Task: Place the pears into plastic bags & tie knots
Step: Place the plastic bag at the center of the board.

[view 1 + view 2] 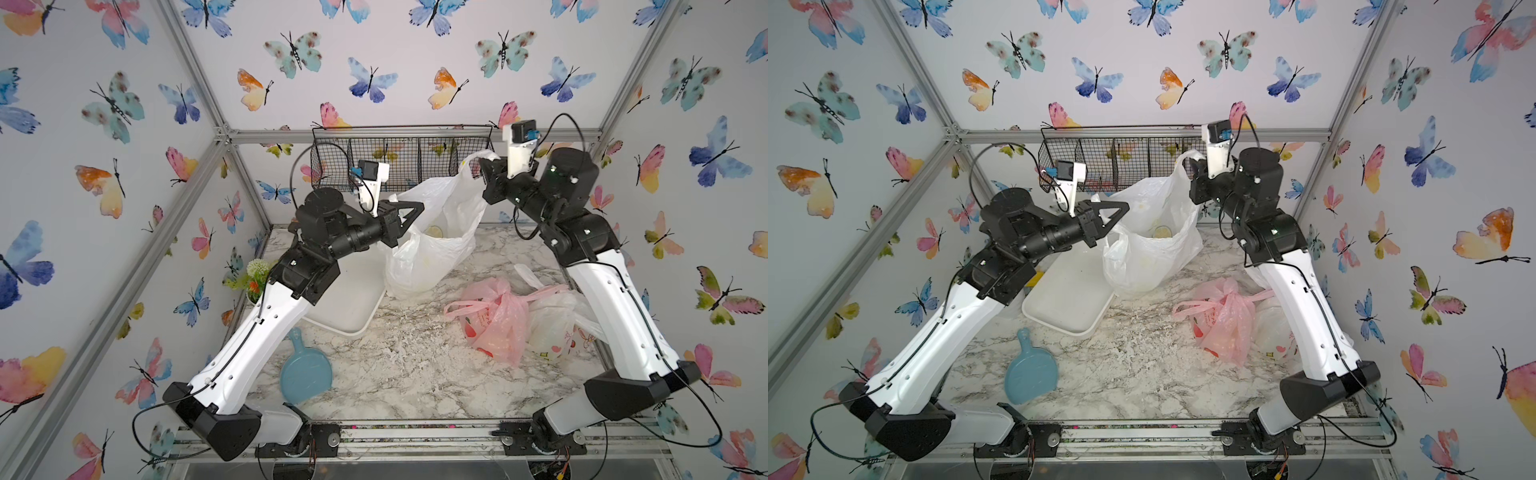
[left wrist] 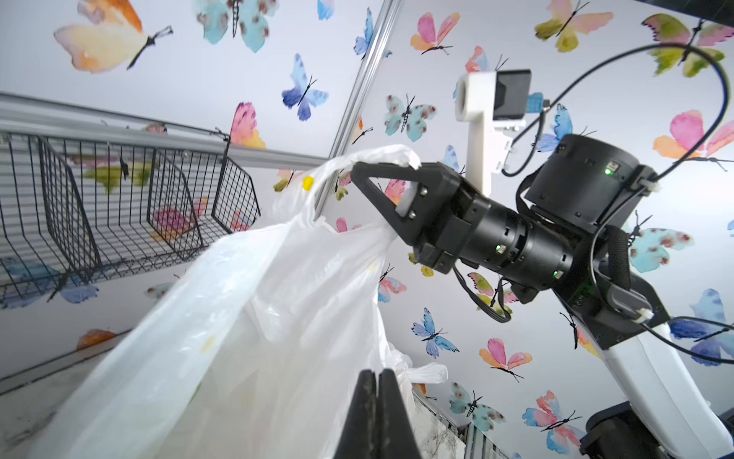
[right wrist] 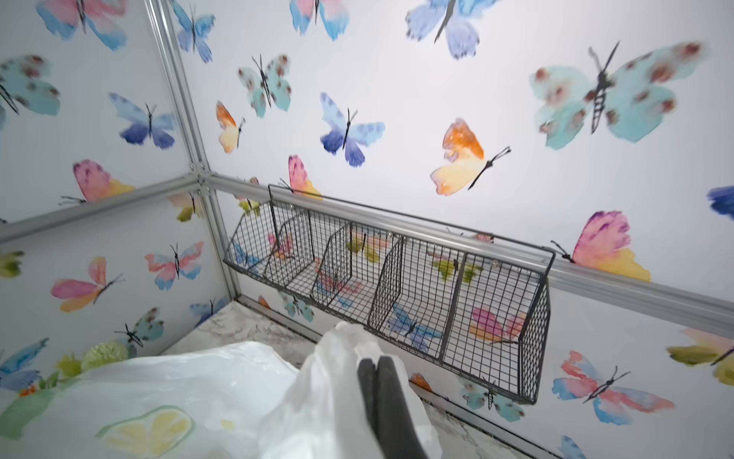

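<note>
The right arm half hides the bunny-print bag; the left arm partly covers the tray.

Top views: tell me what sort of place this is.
Probably a staged robot test booth, not a real kitchen: butterfly-print wall panels in a silver aluminium frame, two white-and-black robot arms bolted to a front rail, and a black wire basket hung above a marble-pattern tabletop.

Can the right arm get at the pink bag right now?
Probably not yet: the right gripper is shut on a handle of the lemon bag. The pink bag itself lies unobstructed on the table.
</note>
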